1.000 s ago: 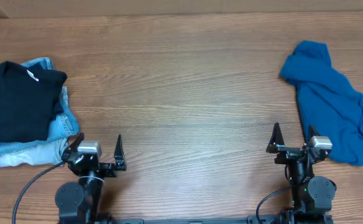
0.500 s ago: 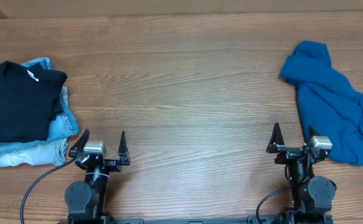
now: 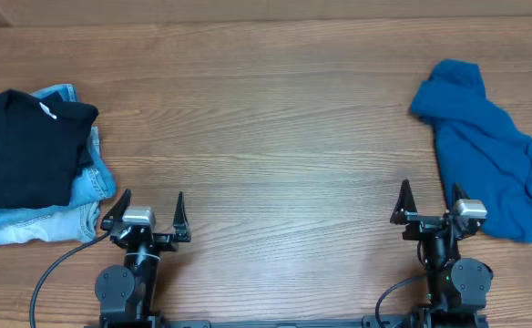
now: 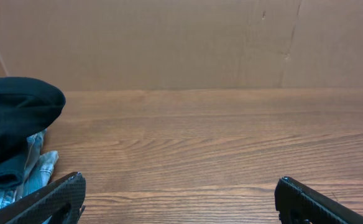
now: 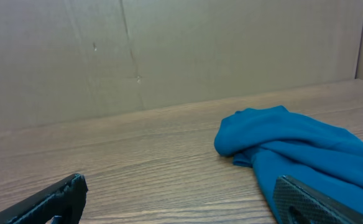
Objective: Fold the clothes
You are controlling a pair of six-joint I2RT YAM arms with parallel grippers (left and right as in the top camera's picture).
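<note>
A folded black garment (image 3: 22,146) lies at the far left on top of light-blue jeans (image 3: 56,205); it also shows at the left of the left wrist view as the black garment (image 4: 10,124). A crumpled teal-blue garment (image 3: 489,155) lies at the right, seen close ahead as the teal-blue garment (image 5: 299,149) in the right wrist view. My left gripper (image 3: 148,211) stands open near the front edge, right of the pile, holding nothing. My right gripper (image 3: 430,202) is open too, its right finger beside the teal cloth's near edge.
The wooden table (image 3: 266,137) stretches between the two piles. A brown cardboard wall (image 4: 181,43) closes off the far side. A black cable (image 3: 52,264) runs from the left gripper toward the front left.
The left gripper has shifted slightly right and down, and now rests still. The right arm and the clothes have not moved.
</note>
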